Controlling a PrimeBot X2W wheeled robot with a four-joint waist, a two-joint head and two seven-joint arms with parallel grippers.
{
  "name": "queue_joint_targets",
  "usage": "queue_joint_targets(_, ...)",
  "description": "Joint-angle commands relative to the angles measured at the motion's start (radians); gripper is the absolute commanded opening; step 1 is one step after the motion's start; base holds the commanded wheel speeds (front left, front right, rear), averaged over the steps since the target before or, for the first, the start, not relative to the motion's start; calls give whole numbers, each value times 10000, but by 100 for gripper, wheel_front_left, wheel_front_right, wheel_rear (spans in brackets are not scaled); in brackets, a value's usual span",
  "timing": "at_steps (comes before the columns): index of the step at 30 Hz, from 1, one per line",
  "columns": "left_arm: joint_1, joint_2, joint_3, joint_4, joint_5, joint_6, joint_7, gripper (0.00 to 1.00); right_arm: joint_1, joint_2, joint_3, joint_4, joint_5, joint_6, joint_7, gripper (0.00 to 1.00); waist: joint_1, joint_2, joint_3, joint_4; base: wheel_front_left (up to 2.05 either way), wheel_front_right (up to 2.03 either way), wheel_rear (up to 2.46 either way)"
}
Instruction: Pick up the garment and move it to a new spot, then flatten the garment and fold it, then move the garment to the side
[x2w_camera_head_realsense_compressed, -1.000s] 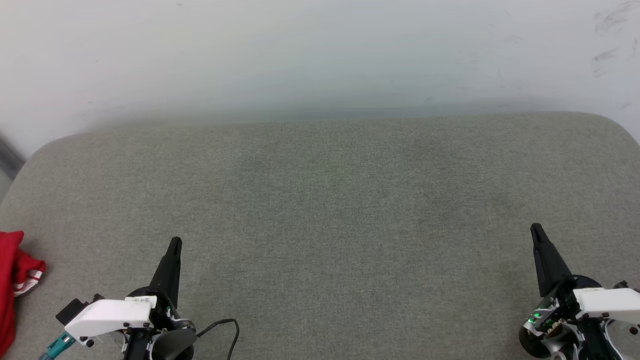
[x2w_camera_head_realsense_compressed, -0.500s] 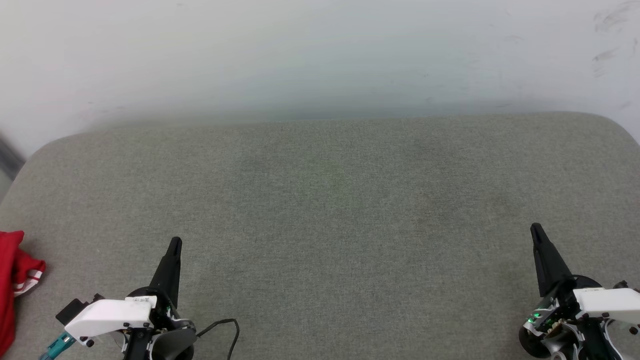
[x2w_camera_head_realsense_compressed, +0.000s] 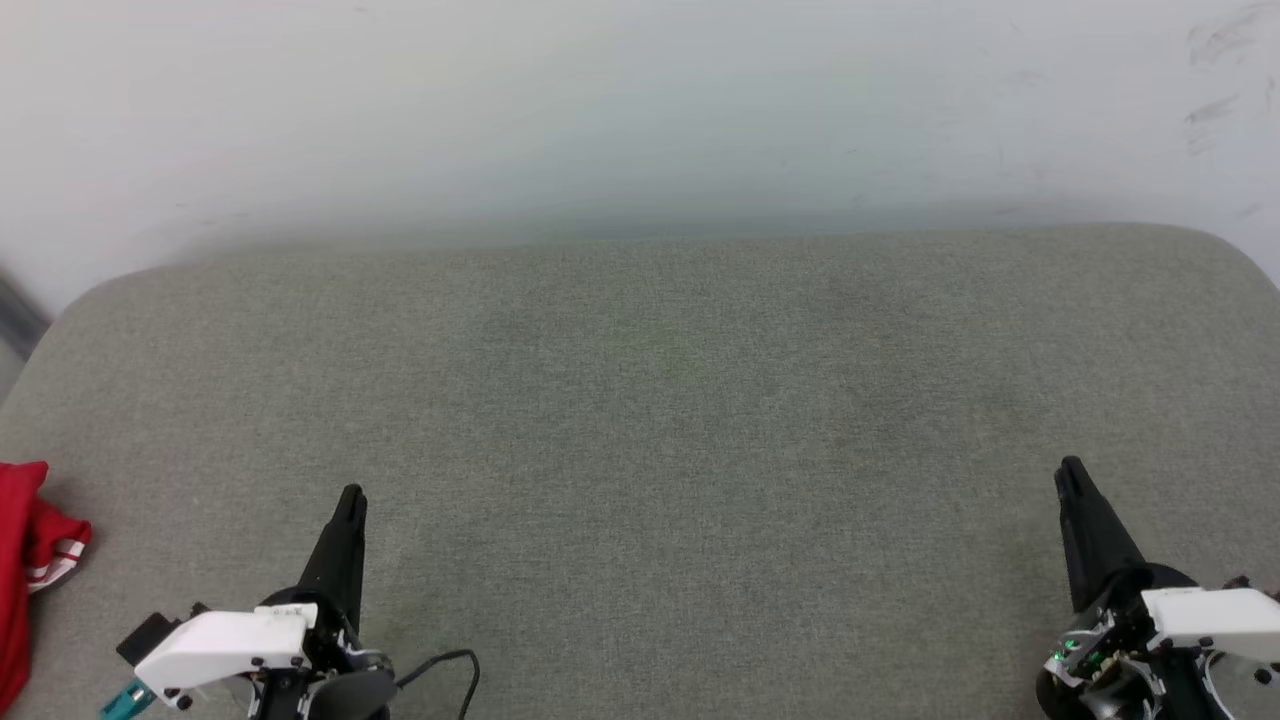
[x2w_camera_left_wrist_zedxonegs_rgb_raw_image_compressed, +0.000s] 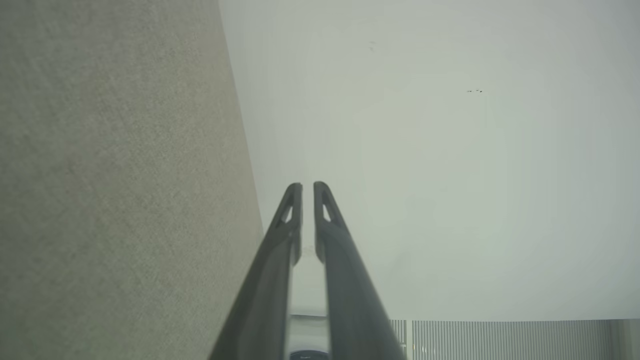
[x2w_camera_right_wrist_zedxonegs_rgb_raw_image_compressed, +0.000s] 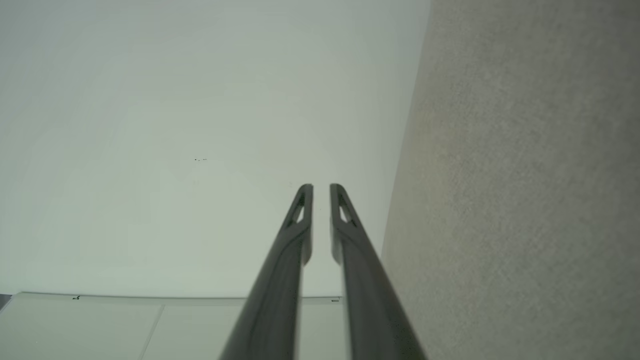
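The crumpled red garment (x2w_camera_head_realsense_compressed: 25, 570) with white-red trim lies at the grey fabric cushion's (x2w_camera_head_realsense_compressed: 640, 400) left edge. The left gripper (x2w_camera_head_realsense_compressed: 350, 498) and right gripper (x2w_camera_head_realsense_compressed: 1070, 470) hold their fingers narrow, gripping nothing.

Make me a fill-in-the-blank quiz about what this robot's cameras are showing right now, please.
The garment lies at the head view's ____ edge.
Its main colour is ____.
The left end effector and the right end effector each hold ____.
The padded surface under them is ____ in colour.
Missing words: left; red; nothing; grey.
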Motion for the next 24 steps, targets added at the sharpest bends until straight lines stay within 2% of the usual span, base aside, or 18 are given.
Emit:
queue_joint_targets(1,36,-8,-6,49,0,0,-10,100,40,2,2,49,-1,0,-3,100,0,0,0,0,0,0,0)
queue_joint_targets(15,167,75,-597,-574,415,2,-627,100,326,-22,352,-488,-559,0,-615,100,0,0,9,16,0,0,0)
queue_joint_targets(24,183,114,-734,-1005,2233,2,-1030,100,407,-67,423,-961,-2220,1,-1022,100,0,0,3,36,0,0,0)
